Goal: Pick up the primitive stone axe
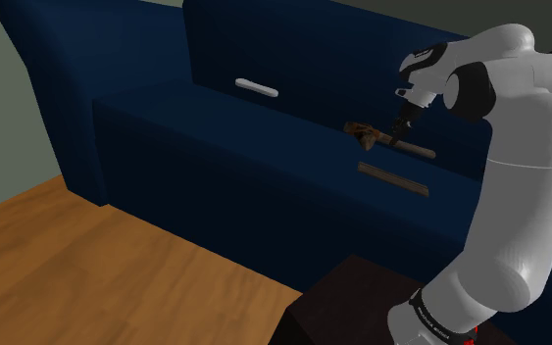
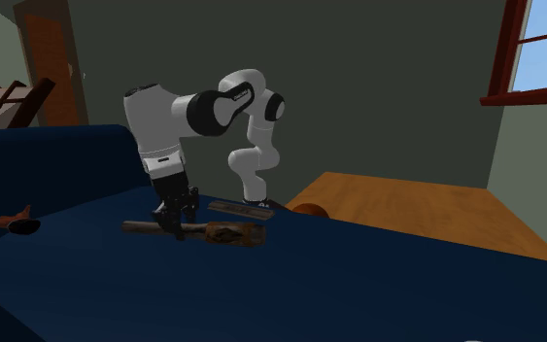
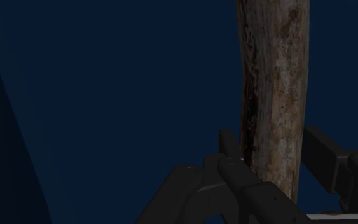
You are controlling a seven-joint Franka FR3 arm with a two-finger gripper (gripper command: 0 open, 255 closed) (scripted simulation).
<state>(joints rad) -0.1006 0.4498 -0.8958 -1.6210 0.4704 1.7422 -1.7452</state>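
The stone axe [image 1: 381, 139] lies across the dark blue sofa seat [image 1: 264, 167], its rough brown handle pointing toward the arm and its lashed head [image 2: 232, 233] at the far end. My gripper [image 1: 398, 131] comes down on the handle just behind the head. In the second exterior view the gripper [image 2: 178, 227] stands upright over the handle's middle. In the wrist view the handle [image 3: 273, 95] runs between the two fingers [image 3: 231, 156], which press against both its sides. The gripper [image 3: 276, 153] is shut on the handle.
A flat brown bar [image 1: 393, 179] lies on the seat just in front of the axe. A white oblong object [image 1: 256, 88] rests near the sofa back. A small brown thing [image 2: 9, 222] sits further along the seat. The dark stand [image 1: 352, 304] and wooden floor [image 1: 97, 265] lie below.
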